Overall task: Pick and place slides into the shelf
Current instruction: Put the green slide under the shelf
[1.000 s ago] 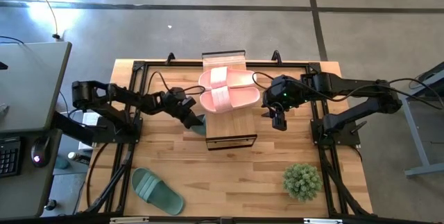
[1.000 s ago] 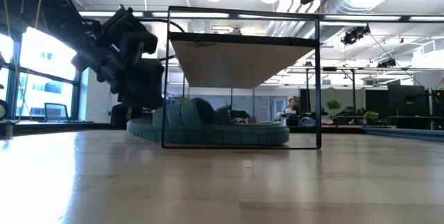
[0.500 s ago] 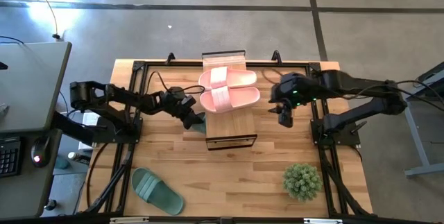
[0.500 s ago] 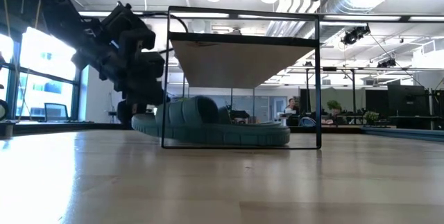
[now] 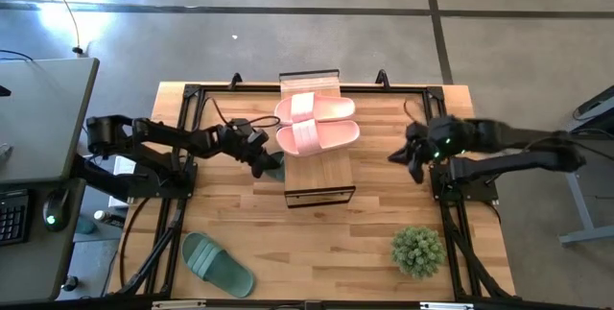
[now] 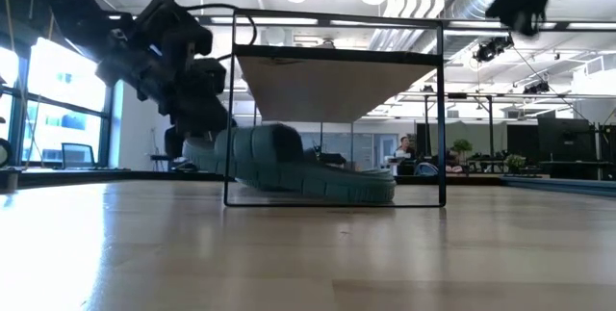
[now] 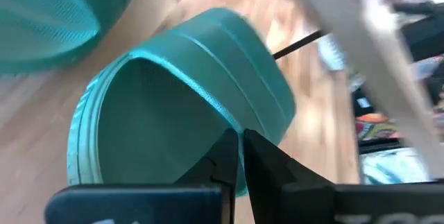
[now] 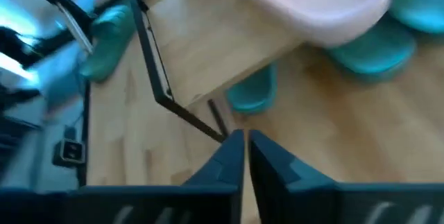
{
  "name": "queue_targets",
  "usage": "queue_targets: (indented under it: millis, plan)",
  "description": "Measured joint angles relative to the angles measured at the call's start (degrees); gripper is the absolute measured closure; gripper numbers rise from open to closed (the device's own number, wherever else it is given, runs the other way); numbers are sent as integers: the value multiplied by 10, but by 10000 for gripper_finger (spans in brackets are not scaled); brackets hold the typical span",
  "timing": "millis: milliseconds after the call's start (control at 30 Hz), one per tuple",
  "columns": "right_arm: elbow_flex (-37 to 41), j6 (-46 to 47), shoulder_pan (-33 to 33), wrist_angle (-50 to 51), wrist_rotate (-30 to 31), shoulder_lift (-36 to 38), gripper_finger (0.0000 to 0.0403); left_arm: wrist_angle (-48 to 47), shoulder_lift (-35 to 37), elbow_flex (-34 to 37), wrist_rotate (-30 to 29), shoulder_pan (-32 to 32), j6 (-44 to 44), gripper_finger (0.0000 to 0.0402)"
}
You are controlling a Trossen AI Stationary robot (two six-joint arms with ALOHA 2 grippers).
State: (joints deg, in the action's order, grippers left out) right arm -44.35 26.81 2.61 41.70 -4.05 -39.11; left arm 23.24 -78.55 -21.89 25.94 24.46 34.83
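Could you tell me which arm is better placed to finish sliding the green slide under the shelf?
The left. Its gripper is shut on the green slide, already at the shelf's left side, while the right gripper is empty and well off to the shelf's right.

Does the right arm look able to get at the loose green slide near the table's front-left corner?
Probably not easily: the right gripper hangs at the right edge, with the shelf between it and that green slide.

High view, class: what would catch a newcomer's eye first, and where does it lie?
The two pink slides lie side by side on the shelf at mid-table. The left pincer grips a green slide at the shelf's left side, tucked under it. Another green slide lies alone near the front left corner.
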Motion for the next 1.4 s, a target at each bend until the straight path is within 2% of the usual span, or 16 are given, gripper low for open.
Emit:
queue_targets:
  millis: [133, 300, 500, 767, 933, 1133, 1267, 1400]
  plan:
    - [140, 67, 5, -138, -20, 16, 380, -21, -2, 0, -9, -7, -14, 389]
    - [234, 109, 29, -244, -36, -5, 373, -14, -2, 0, -13, -5, -27, 386]
    - [299, 166, 46, -405, -69, -54, 399, -17, -2, 0, -19, -6, -33, 342]
    - [351, 230, 45, -582, -81, -149, 402, -21, -2, 0, -64, -38, -21, 282]
    - [351, 176, 45, -609, -85, -195, 403, -24, -2, 0, -68, -42, -75, 271]
    - [351, 97, 45, -608, -54, -216, 403, -42, -1, 0, -18, -42, -172, 282]
    - [351, 73, 45, -609, -47, -216, 403, -45, -1, 0, -21, -42, -224, 294]
    - [351, 68, 45, -609, -46, -216, 403, -44, -1, 0, -32, -42, -238, 297]
